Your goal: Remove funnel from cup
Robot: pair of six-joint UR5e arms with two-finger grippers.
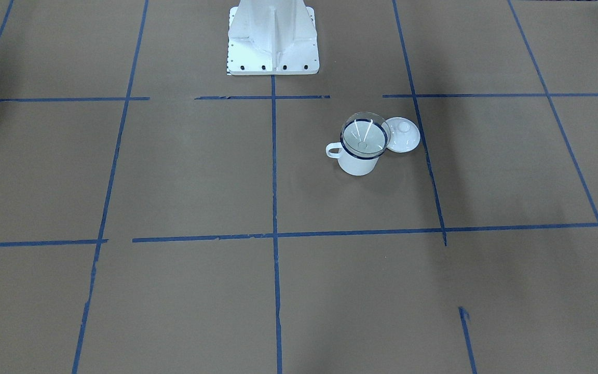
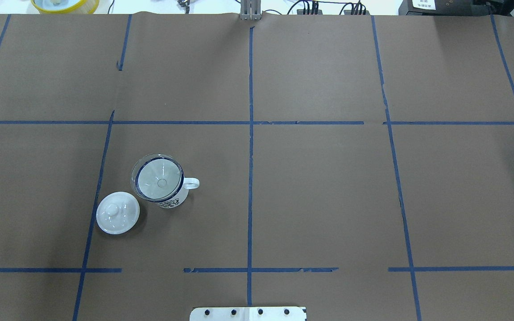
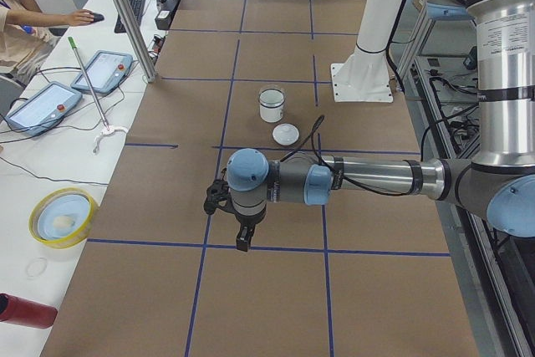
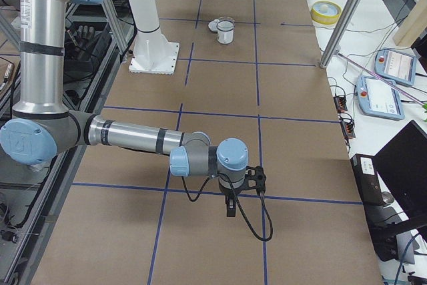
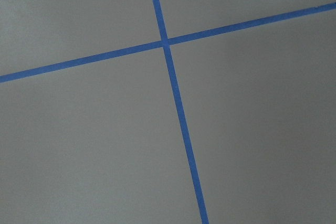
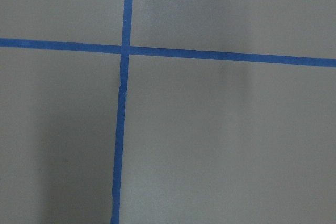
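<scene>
Only the side views show the left end effector (image 3: 242, 240) and right end effector (image 4: 230, 206), each above the tabletop (image 2: 328, 200); whether either is released or clenched I cannot tell. The overhead view shows the funnel (image 2: 159, 177) seated in the cup (image 2: 173, 201) on the left half, with a white lid (image 2: 118, 213) just beside it.

The left arm (image 3: 376, 175) and right arm (image 4: 133, 137) are made of silver tubes, joined by grey housings with light-blue caps (image 3: 247, 169). Black fingers (image 3: 242, 241) are fitted at each wrist, and a black cable (image 4: 259, 237) is looped from the right one. The white pedestal (image 1: 273, 36) is fixed by four dark screws (image 1: 263, 67) along one edge.
</scene>
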